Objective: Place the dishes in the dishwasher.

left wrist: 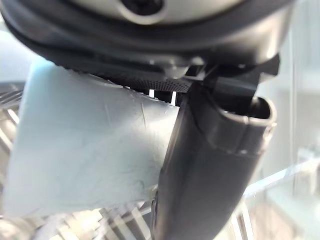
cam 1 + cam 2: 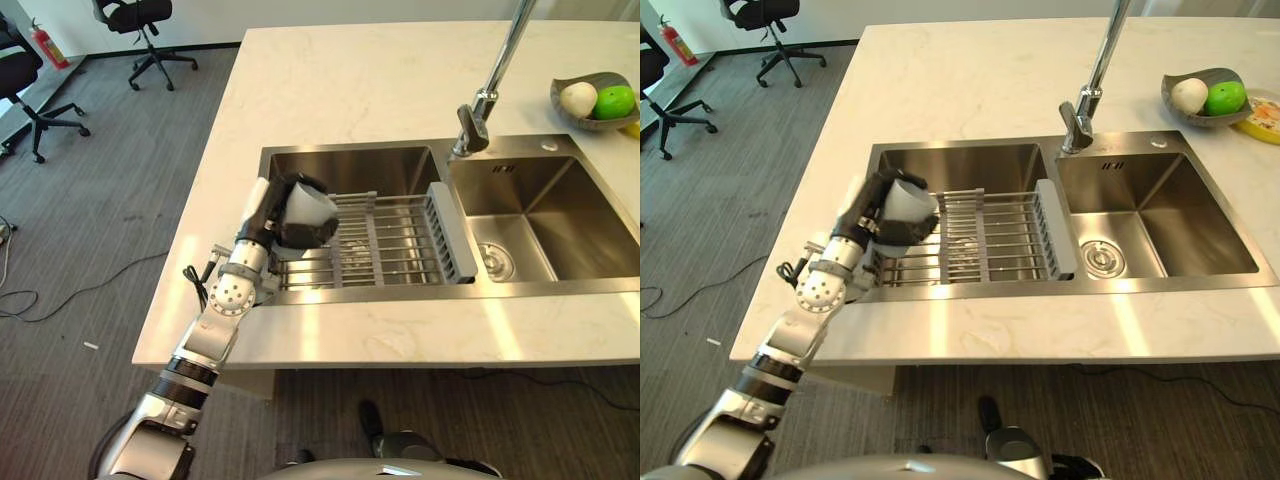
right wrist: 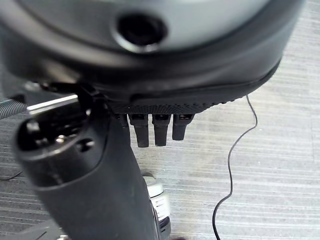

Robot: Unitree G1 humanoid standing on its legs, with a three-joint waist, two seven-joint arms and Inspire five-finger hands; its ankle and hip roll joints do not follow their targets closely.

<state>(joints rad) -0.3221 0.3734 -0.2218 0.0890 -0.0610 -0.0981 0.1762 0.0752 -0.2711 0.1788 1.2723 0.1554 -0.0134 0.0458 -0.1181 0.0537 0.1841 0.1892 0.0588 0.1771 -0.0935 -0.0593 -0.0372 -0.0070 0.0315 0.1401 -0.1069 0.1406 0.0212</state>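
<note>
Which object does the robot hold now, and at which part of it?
The left hand holds a white cup by its side wall, fingers curled round it. The right hand holds nothing.

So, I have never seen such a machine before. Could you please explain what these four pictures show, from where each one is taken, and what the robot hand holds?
This is a humanoid robot at a kitchen counter. Two pictures come from cameras on its head, looking down. The other two come from cameras on its wrists, very close to each robot hand.

The left robot hand has its fingers curled round a white cup, above a metal drying rack that lies across the left basin of a steel sink. A tall tap stands behind. A grey bowl with fruit sits on the far right.

The right robot hand hangs over the carpet, its fingers straight, holding nothing.
</note>
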